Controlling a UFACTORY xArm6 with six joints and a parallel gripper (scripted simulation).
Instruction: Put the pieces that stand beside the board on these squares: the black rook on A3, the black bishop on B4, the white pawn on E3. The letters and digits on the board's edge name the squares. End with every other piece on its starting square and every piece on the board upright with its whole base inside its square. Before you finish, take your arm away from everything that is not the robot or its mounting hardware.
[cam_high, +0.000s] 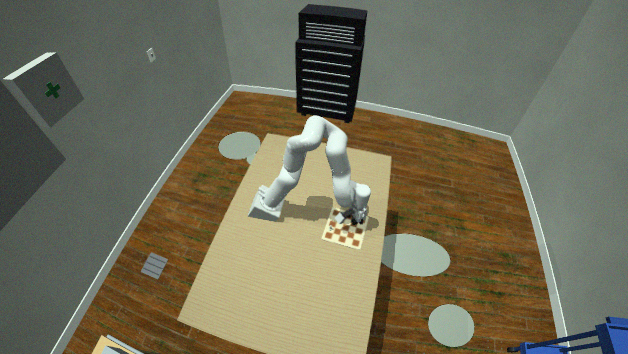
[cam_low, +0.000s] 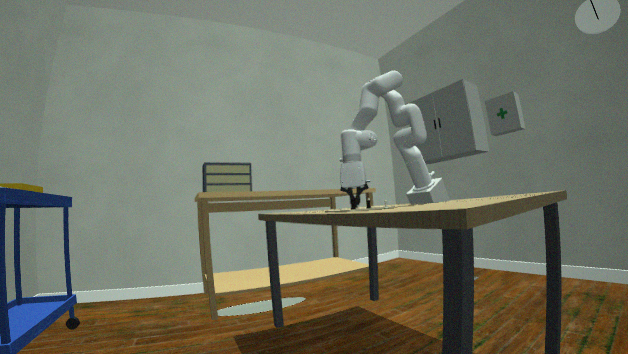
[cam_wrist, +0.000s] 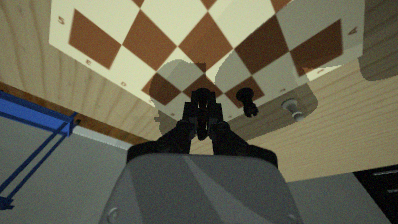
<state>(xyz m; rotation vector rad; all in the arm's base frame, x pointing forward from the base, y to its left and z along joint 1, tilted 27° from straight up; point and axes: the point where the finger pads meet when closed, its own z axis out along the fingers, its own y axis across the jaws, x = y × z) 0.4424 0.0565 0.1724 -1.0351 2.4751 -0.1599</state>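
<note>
The chessboard (cam_wrist: 200, 45) lies on the wooden table; it also shows in the top view (cam_high: 345, 231). My gripper (cam_wrist: 202, 100) is shut on a dark piece, most likely the black bishop (cam_wrist: 201, 100), and holds it at the board's near edge, over a brown square one in from the corner. It also shows in the top view (cam_high: 356, 218) and the exterior view (cam_low: 354, 202). The black rook (cam_wrist: 247, 101) stands upright just right of the fingers, at the board's rim. The white pawn (cam_wrist: 292, 107) stands on the table beside the board, further right. The bishop's base is hidden by the fingers.
The arm's base (cam_high: 266, 206) stands on the table left of the board. The table edge runs close behind the gripper in the wrist view. A blue cart (cam_wrist: 35, 120) stands beyond that edge. A second table (cam_low: 280, 196) stands behind.
</note>
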